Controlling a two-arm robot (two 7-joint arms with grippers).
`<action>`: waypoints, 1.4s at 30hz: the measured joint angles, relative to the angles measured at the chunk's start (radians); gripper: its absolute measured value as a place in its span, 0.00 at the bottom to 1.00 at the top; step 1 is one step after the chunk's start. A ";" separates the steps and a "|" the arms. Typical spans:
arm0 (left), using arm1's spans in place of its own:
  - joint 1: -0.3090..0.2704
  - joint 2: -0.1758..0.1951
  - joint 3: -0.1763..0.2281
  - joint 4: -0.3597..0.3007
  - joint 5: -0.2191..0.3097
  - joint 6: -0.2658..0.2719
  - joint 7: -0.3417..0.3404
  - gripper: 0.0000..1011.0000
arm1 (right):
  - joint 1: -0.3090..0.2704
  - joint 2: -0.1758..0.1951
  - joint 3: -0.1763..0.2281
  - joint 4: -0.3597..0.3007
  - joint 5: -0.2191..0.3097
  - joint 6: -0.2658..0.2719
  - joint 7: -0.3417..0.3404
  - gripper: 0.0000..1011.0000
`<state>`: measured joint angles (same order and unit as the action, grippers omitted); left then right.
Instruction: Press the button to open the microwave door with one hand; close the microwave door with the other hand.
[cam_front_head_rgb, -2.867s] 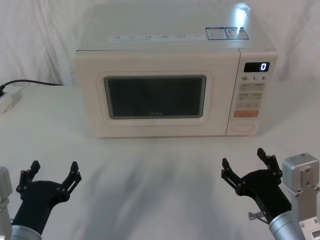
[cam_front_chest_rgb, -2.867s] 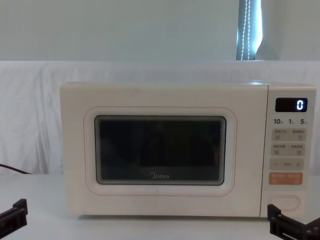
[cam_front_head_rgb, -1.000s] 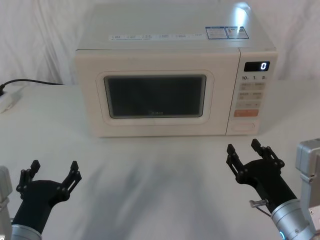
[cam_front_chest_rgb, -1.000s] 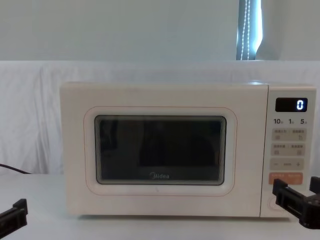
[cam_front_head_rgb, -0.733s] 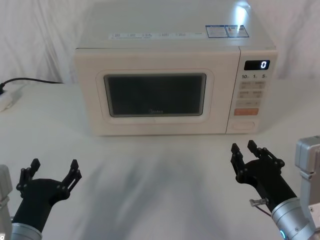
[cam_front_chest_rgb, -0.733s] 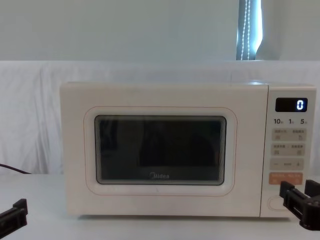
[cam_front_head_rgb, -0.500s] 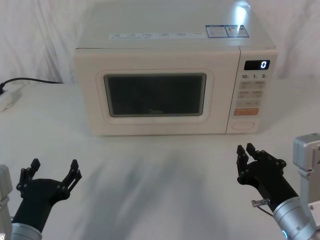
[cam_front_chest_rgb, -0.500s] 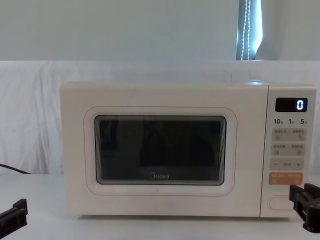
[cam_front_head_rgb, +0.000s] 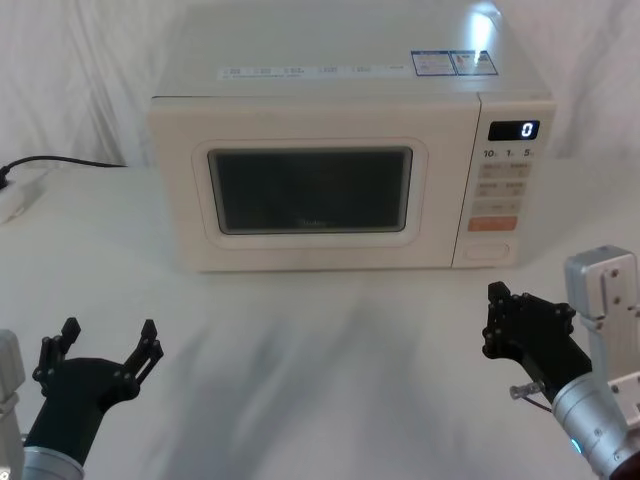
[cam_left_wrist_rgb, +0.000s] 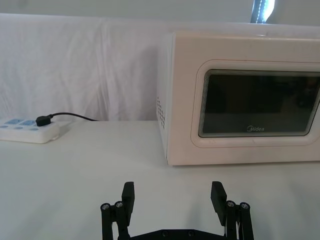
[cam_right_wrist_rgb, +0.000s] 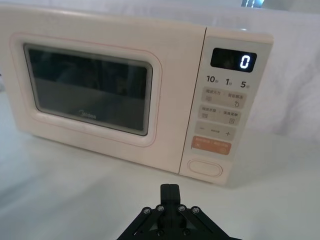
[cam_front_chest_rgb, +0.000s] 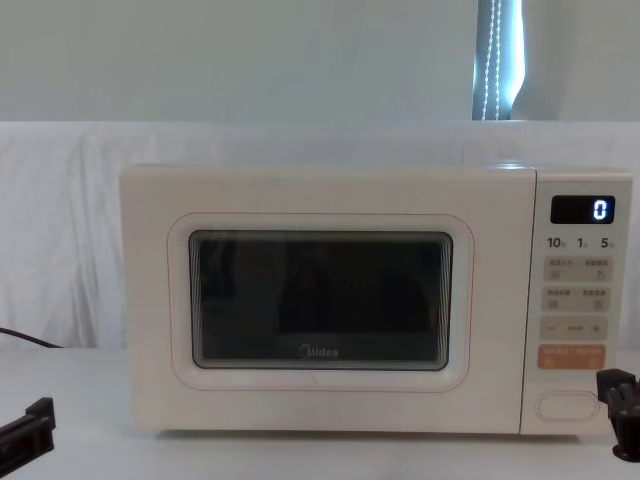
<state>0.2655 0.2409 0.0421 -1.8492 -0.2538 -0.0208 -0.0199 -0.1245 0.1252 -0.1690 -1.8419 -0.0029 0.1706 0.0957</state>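
Note:
The cream microwave stands at the back of the table with its door (cam_front_head_rgb: 310, 190) (cam_front_chest_rgb: 320, 300) (cam_right_wrist_rgb: 90, 85) (cam_left_wrist_rgb: 255, 105) shut flat. The plain pill-shaped button (cam_front_head_rgb: 486, 252) (cam_front_chest_rgb: 567, 405) (cam_right_wrist_rgb: 205, 168) sits at the bottom of the control panel, under the orange key. My right gripper (cam_front_head_rgb: 497, 320) (cam_right_wrist_rgb: 170, 192) hovers shut and empty over the table, a short way in front of the button and slightly to its right. At the near left, well short of the door, my left gripper (cam_front_head_rgb: 108, 345) (cam_left_wrist_rgb: 172, 197) stands open and holds nothing.
A white power strip (cam_front_head_rgb: 15, 200) (cam_left_wrist_rgb: 27, 131) with a black cable lies on the table left of the microwave. White cloth hangs behind. The display (cam_front_head_rgb: 514, 131) reads 0.
My right gripper's fingers have closed together, from partly open to shut, while it drifted a little to the right. The left arm, door and button are unchanged.

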 joint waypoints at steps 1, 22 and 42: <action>0.000 0.000 0.000 0.000 0.000 0.000 0.000 0.99 | 0.006 0.001 0.001 0.005 -0.003 0.002 0.002 0.00; 0.000 0.000 0.000 0.000 0.000 0.000 0.000 0.99 | 0.191 -0.005 -0.017 0.209 -0.083 0.053 0.035 0.00; 0.000 0.000 0.000 0.000 0.000 0.000 0.000 0.99 | 0.324 -0.045 -0.010 0.405 -0.110 0.039 0.027 0.00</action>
<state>0.2655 0.2410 0.0421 -1.8492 -0.2538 -0.0208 -0.0199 0.1999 0.0797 -0.1794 -1.4372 -0.1124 0.2095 0.1231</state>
